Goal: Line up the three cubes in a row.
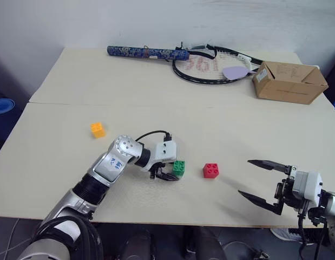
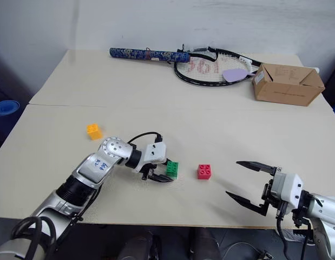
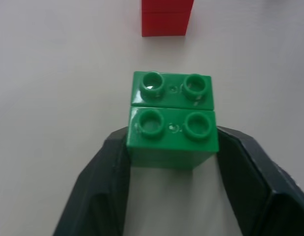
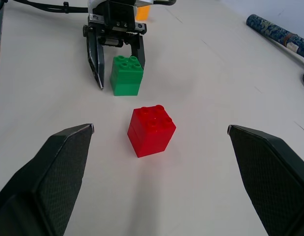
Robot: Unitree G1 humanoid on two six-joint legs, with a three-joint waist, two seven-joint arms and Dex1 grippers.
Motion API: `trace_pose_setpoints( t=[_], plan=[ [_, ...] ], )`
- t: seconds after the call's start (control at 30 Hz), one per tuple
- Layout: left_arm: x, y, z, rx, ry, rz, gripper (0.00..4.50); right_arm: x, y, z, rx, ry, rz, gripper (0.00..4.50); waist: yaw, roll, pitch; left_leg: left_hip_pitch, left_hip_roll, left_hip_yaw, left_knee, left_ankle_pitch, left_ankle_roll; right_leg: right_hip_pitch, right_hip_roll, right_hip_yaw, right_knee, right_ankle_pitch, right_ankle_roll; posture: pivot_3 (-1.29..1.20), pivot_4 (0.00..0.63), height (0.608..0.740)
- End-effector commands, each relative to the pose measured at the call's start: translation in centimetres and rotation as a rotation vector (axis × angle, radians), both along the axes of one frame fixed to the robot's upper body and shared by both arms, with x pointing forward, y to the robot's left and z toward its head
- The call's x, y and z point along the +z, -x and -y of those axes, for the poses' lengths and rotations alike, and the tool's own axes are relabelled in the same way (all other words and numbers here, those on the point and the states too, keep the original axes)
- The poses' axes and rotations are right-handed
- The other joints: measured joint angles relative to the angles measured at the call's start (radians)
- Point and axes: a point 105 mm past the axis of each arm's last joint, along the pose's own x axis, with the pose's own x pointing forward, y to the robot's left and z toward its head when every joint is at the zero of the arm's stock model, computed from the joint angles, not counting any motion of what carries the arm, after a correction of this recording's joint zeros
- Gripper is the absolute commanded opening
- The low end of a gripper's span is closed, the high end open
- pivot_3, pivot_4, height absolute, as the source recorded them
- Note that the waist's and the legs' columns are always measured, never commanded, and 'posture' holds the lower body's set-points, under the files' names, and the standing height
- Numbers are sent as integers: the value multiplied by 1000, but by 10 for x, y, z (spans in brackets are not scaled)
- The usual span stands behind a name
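Standing on the tabletop (image 1: 221, 130) at the lower middle of the head view, the green cube (image 1: 178, 168) sits between the two fingers of the left pincer (image 1: 168, 174). In the right wrist view a gap shows on one side of the cube while the other finger lies close against it, so the fingers are spread a little and are not pinching it. The red cube (image 1: 211, 170) rests just to the right of the green one, apart from it. The orange cube (image 1: 97, 129) lies well apart toward the left of the frame, higher up. At the lower right, the right pincer (image 1: 260, 182) hovers wide open with nothing in it, pointing toward the red cube. A racket (image 1: 210, 67) and a cardboard box (image 1: 288, 82) lie at the top right.
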Motion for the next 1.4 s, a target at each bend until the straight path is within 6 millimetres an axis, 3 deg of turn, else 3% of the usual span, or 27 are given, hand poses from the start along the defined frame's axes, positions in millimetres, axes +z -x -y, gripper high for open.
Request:
trace_pose_setpoints(
  t=[0.03,0.1,0.17,0.3,0.33,0.5,0.6,0.63,0.7,0.77,0.9,1.0,1.1,1.23,1.4],
  plan=[
    [32,4,-3,-33,118,92,3727,4,-2,2,-2,1,31,4500,-1,0,0,0,0,0,0,0,0,0,-1,0,0,0,0,0,150,740],
    [48,0,-16,3,175,167,3727,5,-3,3,0,3,32,4500,-2,0,0,0,0,0,0,0,0,0,-3,0,0,0,0,0,150,740],
    [51,2,-42,31,162,203,3727,6,-5,5,3,6,31,4500,-7,0,0,0,1,0,0,0,0,0,-4,0,0,0,-1,0,150,740],
    [53,21,-96,79,183,189,3727,7,-10,3,33,3,30,4500,-19,0,0,1,2,-1,-2,0,-2,0,-4,-1,0,-1,-3,0,150,740],
    [52,29,-122,153,213,168,3727,10,-13,-1,43,-14,44,4500,-28,0,0,1,2,-1,-2,0,-2,0,-4,-1,0,-1,-3,0,150,740],
    [38,49,-207,570,298,192,3727,26,-21,-14,74,-96,114,4500,-27,0,0,1,2,-2,-2,0,-3,-1,-6,-2,0,-2,-4,0,150,740],
    [26,67,-267,908,354,253,4485,32,-23,-23,95,-122,134,4500,-21,0,0,1,1,-4,-1,-1,-1,0,-9,-3,0,-2,-3,0,150,740],
    [22,74,-286,1028,384,271,4485,33,-23,-25,101,-128,140,4500,-21,0,0,1,0,-4,-2,-1,-1,0,-9,-3,0,-2,-3,0,150,740],
    [7,94,-316,1220,403,286,4485,35,-23,-31,110,-144,144,4500,-20,-2,0,1,1,-4,-2,-1,-1,0,-9,-4,0,-2,-3,0,150,740],
    [-3,108,-331,1322,394,298,4485,35,-22,-35,116,-154,144,4500,-21,-2,-1,1,1,-4,-2,-2,-1,0,-9,-4,0,-2,-3,0,150,740],
    [2,105,-332,1362,471,329,4485,35,-23,-37,109,-164,140,4500,-4,-4,-2,1,0,-4,-2,-3,0,0,-10,-4,0,-2,-3,0,150,740],
    [19,75,-320,1345,589,311,4485,33,-24,-37,110,-158,127,4500,3,-5,-2,1,0,-4,-2,-3,0,0,-11,-4,0,-2,-3,0,150,740],
    [24,52,-312,1398,598,314,4485,31,-24,-35,107,-153,123,4500,-3,-6,-3,1,0,-5,-2,-3,-1,0,-11,-4,1,-2,-3,0,150,740],
    [32,16,-268,1478,708,389,4485,21,-25,-29,94,-126,114,4500,-6,-5,-4,1,-1,-3,-3,-3,0,0,-11,-4,0,-1,-2,0,150,740],
    [44,-5,-237,1583,759,500,4485,17,-27,-21,61,-123,129,4500,-8,-8,-4,1,0,-1,-2,-3,0,1,-8,-3,1,0,0,0,150,740]
  ],
)
